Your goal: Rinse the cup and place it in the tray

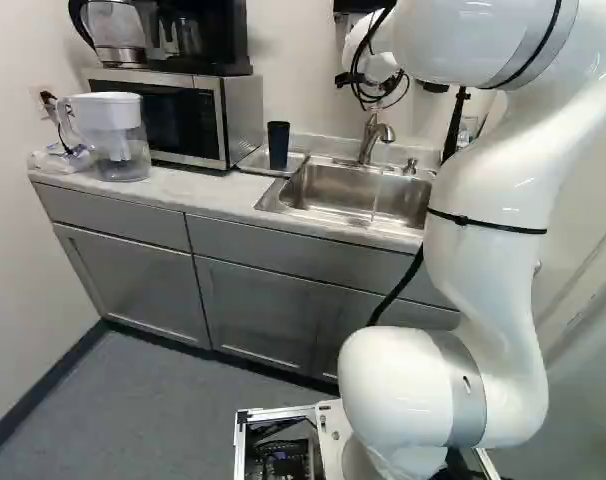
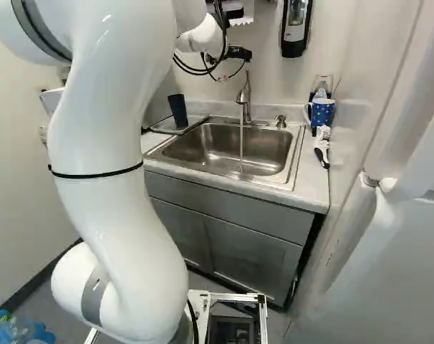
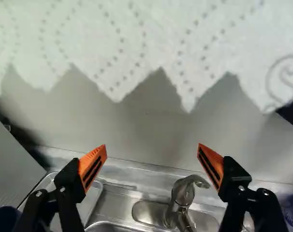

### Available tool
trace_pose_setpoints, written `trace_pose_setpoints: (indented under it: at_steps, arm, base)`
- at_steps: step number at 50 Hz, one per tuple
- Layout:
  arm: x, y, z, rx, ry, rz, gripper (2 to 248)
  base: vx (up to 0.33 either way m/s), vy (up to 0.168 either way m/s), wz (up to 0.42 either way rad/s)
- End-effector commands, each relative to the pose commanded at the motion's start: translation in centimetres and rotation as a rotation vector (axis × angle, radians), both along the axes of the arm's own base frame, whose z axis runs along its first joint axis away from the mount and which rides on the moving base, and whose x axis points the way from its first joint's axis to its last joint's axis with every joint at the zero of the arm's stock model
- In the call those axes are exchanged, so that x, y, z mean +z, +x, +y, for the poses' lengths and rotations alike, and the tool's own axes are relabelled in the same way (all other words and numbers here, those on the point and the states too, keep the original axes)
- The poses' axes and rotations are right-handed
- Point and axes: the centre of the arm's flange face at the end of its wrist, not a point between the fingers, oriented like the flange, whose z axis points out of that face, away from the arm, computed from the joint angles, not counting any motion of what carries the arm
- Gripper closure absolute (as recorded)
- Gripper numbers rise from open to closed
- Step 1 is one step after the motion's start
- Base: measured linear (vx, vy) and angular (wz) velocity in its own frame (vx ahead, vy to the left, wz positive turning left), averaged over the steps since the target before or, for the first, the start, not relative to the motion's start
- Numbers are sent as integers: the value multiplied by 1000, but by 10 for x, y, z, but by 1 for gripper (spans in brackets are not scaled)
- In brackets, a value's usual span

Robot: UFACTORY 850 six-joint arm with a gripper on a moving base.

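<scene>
Nearest the base: white arm [image 1: 488,200] rises and bends forward over the counter [image 1: 208,196], its reach spent on getting the wrist to the back wall. Next out, steel sink [image 2: 274,159], with a thin stream of water [image 2: 241,136] falling into it; the basin takes the runoff, so rinsing belongs here. Dotted mug [image 2: 322,112] stands at the sink's right side in the right base view, apart from the work. Beside the basin's other side lies the shallow tray [image 1: 251,160], presumably set there to catch drips close to the wash point. The dark cup [image 1: 278,145] stands on it, free of the gripper; whether its mouth is up or down, cannot say for certain. Microwave [image 1: 188,115] stands close by, likely limiting approach from that side. Faucet [image 2: 246,97] rises behind the basin, spout over it. Gripper [image 3: 152,147] hangs above and near the faucet, spread wide, nothing between its orange pads [image 3: 92,165]; ahead of it, paper towel [image 3: 158,36]. Judgement: cup is where the task wants it, but rinsing cannot be confirmed; with water running, either a pickup or closing the tap would fit. Risk: knocking the spout.
</scene>
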Motion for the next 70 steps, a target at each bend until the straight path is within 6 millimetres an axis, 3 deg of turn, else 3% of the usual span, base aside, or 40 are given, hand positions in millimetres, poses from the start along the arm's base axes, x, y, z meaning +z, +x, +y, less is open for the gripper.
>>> trace_pose_setpoints:
  at_steps: [70]
  arm:
    - [-4, -1, 0, 0, 8, 42, 3]
  base:
    - [0, 0, 0]
